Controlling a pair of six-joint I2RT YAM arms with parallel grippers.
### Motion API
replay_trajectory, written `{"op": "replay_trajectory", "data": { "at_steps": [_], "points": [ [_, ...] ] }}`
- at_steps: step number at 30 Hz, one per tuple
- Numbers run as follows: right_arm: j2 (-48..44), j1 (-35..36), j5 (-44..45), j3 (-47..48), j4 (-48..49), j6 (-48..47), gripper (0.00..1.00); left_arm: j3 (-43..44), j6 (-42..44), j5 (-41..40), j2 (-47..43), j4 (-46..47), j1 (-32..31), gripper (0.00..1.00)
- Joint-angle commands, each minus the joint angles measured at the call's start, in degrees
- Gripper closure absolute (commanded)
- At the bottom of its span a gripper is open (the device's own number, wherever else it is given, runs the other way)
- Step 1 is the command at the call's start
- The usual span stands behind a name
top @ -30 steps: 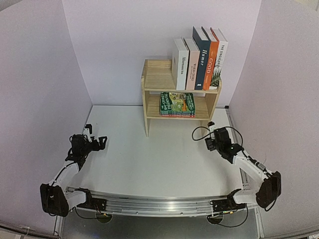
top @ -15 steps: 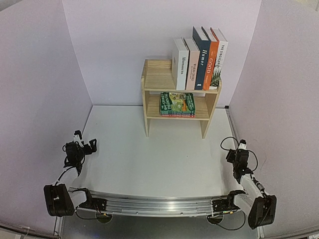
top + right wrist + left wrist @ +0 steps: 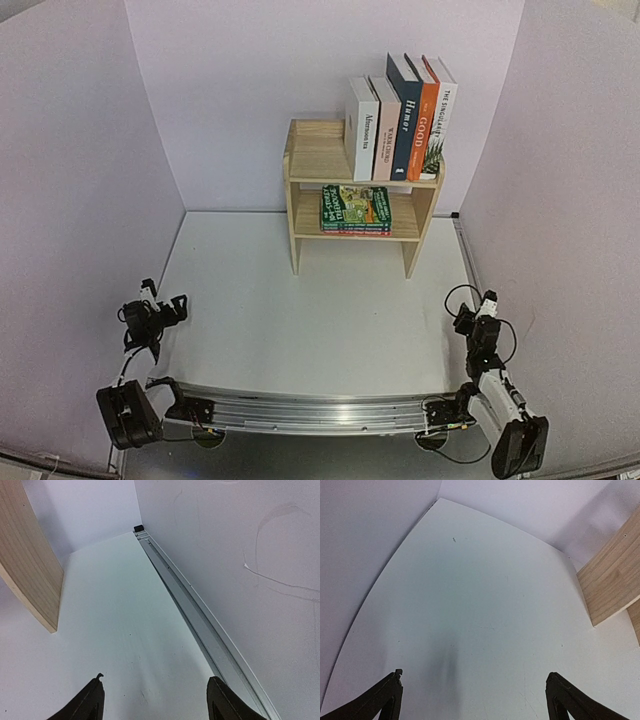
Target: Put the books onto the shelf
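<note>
Where the top view looks down on the white worktop (image 3: 320, 300), the shelf (image 3: 312, 158) stands at 12 o'clock against the back wall. Five upright books (image 3: 400, 115) fill the 3 o'clock half of its top tier: white, pinkish, navy, orange "GOOD" and white "Singularity" spines, side by side. The Treehouse paperbacks (image 3: 356, 210) lie stacked flat on the lower tier. The left end effector (image 3: 165, 306) sits at about 8 o'clock near the worktop's edge, and the right end effector (image 3: 481, 312) at about 4 o'clock; both are well apart from the shelf. In the left wrist view its two dark fingers (image 3: 385, 697) are spread wide over bare worktop with nothing between them, and a corner of the shelf's pine panel shows at 2 o'clock. In the right wrist view the fingers (image 3: 91, 700) stand apart, likewise gripping nothing, with the shelf's side panel at 10 o'clock and a metal rail (image 3: 192, 620) running along the wall from 12 towards 5 o'clock.
</note>
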Motion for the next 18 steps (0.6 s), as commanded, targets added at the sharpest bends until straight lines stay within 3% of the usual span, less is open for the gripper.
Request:
{"op": "replay_trajectory", "data": {
  "at_steps": [1,6,18],
  "points": [
    [1.0,0.1,-1.2,1.1,2.4,1.1,0.32,1.5,-4.9,-5.3,-1.6,-5.3,0.9,0.0],
    [0.1,0.1,-1.0,0.7,2.3,1.1,0.33,1.7,-6.6,-9.4,-1.9,-6.9,1.3,0.0],
    [0.3,0.1,-0.3,0.8,2.2,1.4,0.33,1.8,-6.3,-9.6,-1.9,-7.1,1.3,0.0]
  ]
}}
